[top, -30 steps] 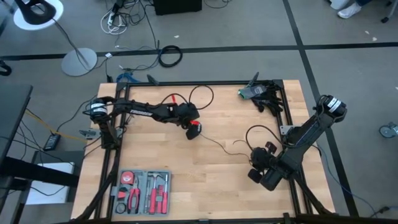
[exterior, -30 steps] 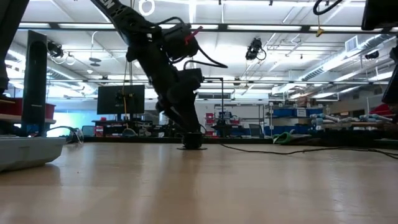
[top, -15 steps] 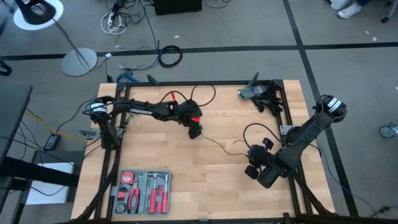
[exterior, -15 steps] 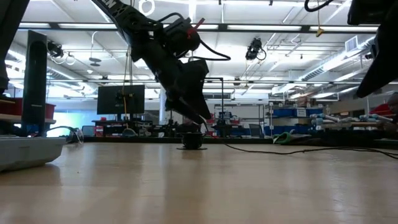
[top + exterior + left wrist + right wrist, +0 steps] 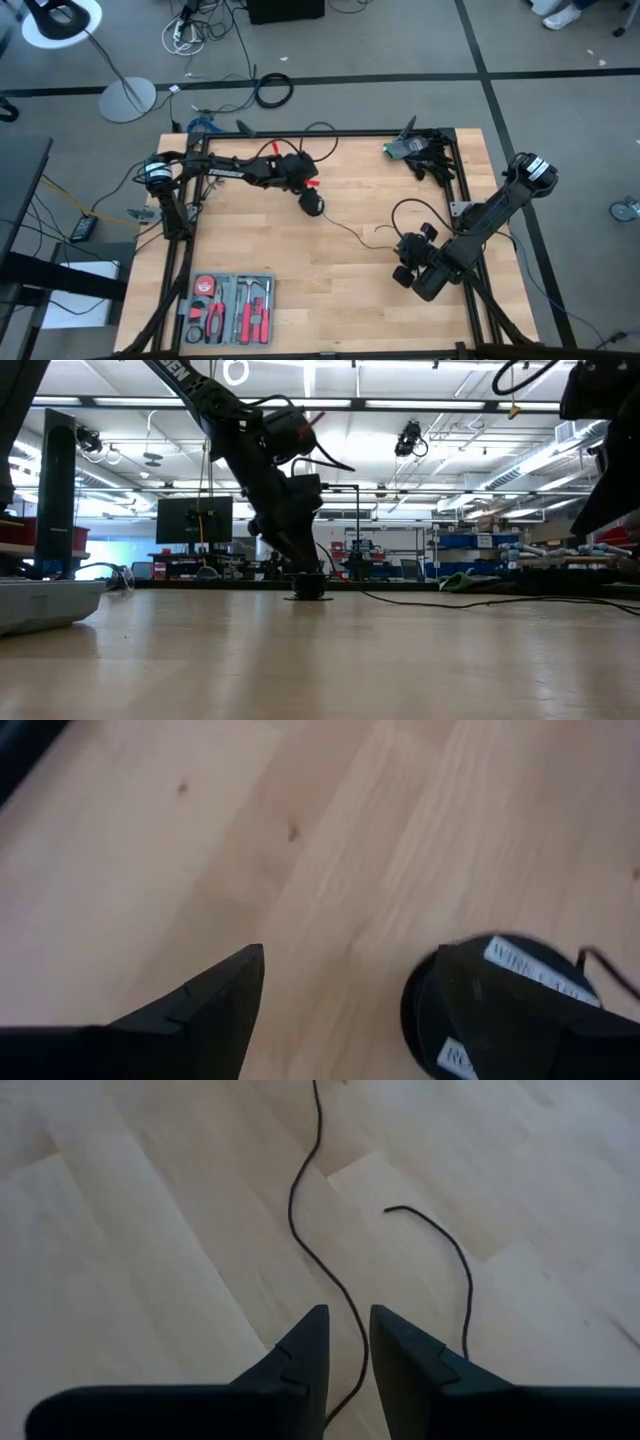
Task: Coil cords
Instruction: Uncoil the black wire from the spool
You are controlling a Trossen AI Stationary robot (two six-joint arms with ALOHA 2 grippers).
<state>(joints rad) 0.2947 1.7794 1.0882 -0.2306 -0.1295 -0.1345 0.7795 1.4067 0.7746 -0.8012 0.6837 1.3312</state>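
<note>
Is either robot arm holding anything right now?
The right gripper is nearly closed above the thin black cord, holding nothing. The left gripper is open beside the puck, holding nothing.

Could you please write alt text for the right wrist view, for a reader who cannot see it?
The right end effector hangs over a pale wooden table, its two dark fingers nearly together above a thin black cord that runs beneath them. The cord winds away across the wood, and a second strand curves beside it.
</note>
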